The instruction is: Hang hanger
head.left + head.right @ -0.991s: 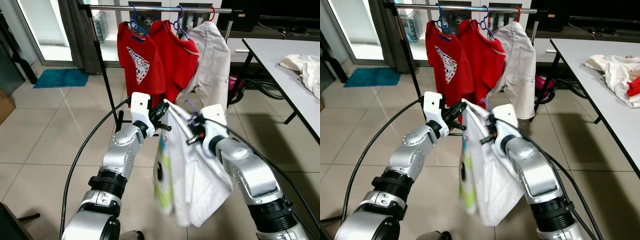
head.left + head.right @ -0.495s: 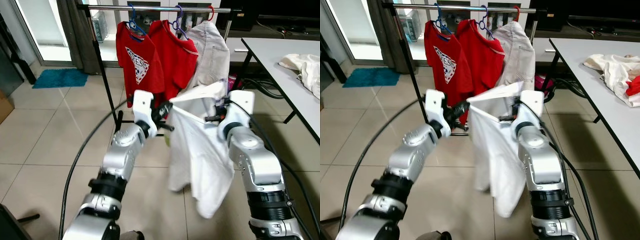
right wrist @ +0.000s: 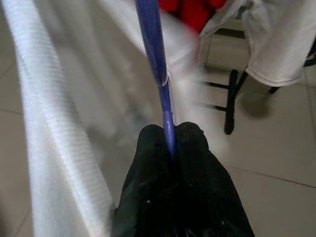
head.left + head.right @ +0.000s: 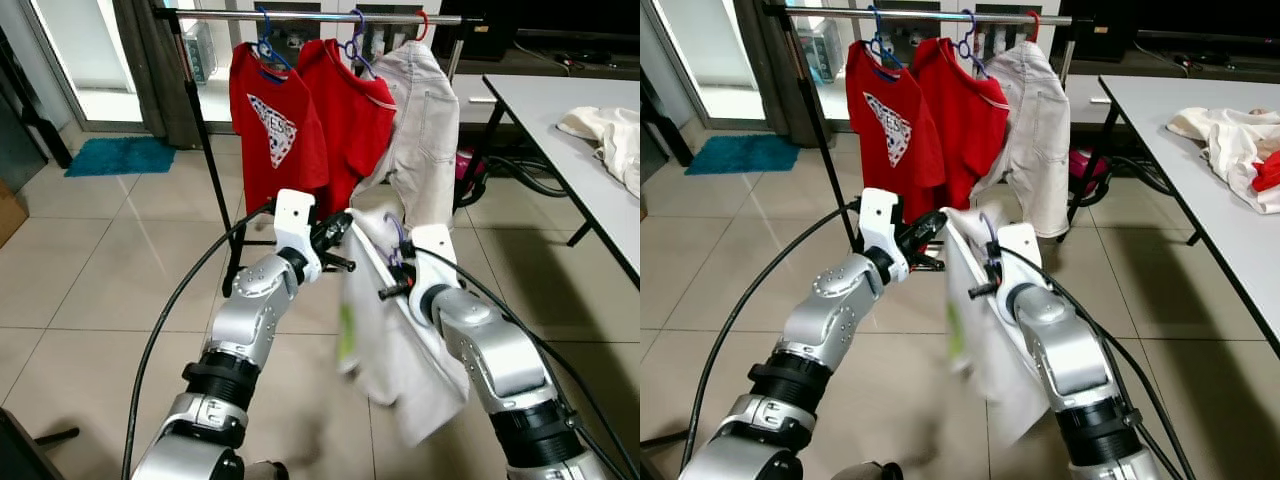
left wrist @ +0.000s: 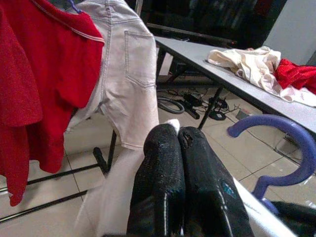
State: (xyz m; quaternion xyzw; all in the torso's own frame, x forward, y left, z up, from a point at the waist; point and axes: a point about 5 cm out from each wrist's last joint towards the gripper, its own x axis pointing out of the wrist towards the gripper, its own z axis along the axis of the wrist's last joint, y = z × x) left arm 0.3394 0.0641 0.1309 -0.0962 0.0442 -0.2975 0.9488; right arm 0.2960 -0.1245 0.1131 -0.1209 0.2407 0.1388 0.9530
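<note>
A white shirt hangs on a purple hanger in front of my chest, between my two arms. My left gripper is shut, pinching the shirt's upper edge beside the hanger's hook. My right gripper is shut on the hanger's thin stem, with the shirt cloth draped beside it. The clothes rail stands further ahead and above both grippers. It carries two red shirts and pale trousers on hangers.
A grey table runs along the right with a cream garment and a red one on it. The rail's black stand rises on the left. A blue mat lies far left. A black cable loops beside my left arm.
My right gripper has come back down and inward from its raised, spread position, bringing the hanger close to the left gripper. The shirt has gone slack and swings, blurred.
</note>
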